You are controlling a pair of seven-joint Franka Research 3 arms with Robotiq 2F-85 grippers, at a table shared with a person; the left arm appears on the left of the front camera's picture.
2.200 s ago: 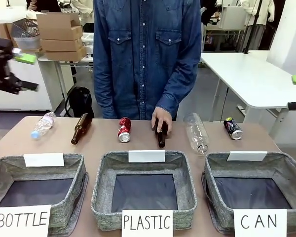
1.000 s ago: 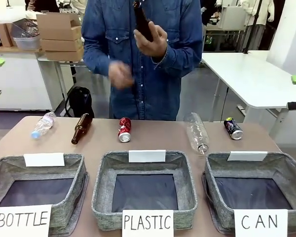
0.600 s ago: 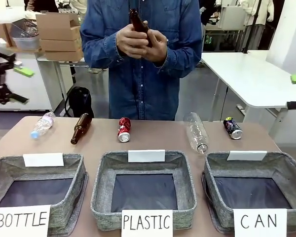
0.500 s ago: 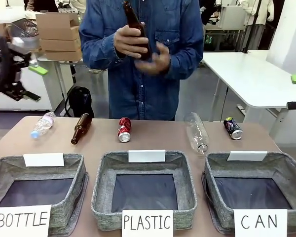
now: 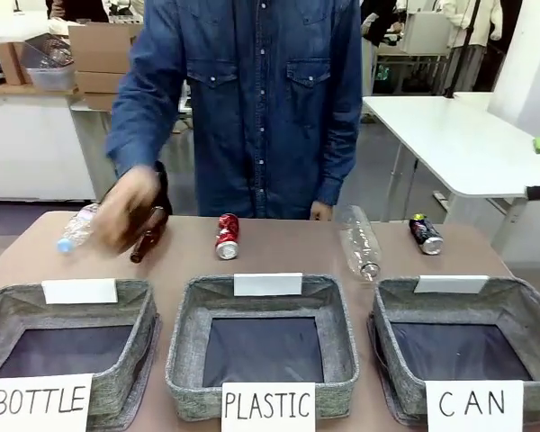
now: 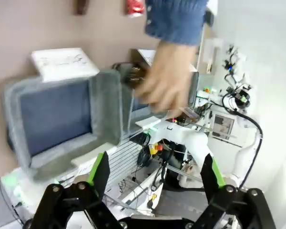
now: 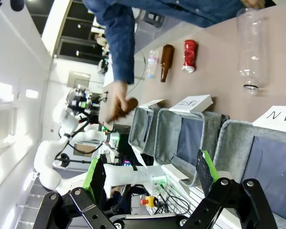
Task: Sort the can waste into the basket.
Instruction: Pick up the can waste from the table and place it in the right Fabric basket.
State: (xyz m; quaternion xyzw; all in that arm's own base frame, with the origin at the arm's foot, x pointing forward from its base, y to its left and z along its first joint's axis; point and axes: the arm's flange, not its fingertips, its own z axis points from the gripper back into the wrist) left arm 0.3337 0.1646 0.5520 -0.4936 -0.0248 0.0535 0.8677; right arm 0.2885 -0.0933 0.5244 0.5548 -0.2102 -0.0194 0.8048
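Observation:
The crushed red can (image 5: 227,236) lies on the table behind the middle basket, and I also see this red can (image 7: 189,55) in the right wrist view. At the far right lies the black can (image 5: 425,233), just behind the grey basket (image 5: 384,317) signed "CAN". Part of that basket (image 7: 231,138) is in the right wrist view. My left gripper (image 6: 155,160) is open in the air with nothing between its fingers. My right gripper (image 7: 150,162) is open too, high off the table and far from both cans.
The person's blurred hand (image 5: 126,211) holds a brown bottle low over the table's left. Another brown bottle (image 5: 144,243) and a small plastic bottle (image 5: 76,228) lie there. A large clear bottle (image 5: 358,241) lies between the cans. Baskets signed "BOTTLE" (image 5: 135,301) and "PLASTIC" (image 5: 187,315) stand in front.
The person brought the brown bottle down from chest height to the left side of the table. The left gripper has left the front view's left edge. The cans have not moved.

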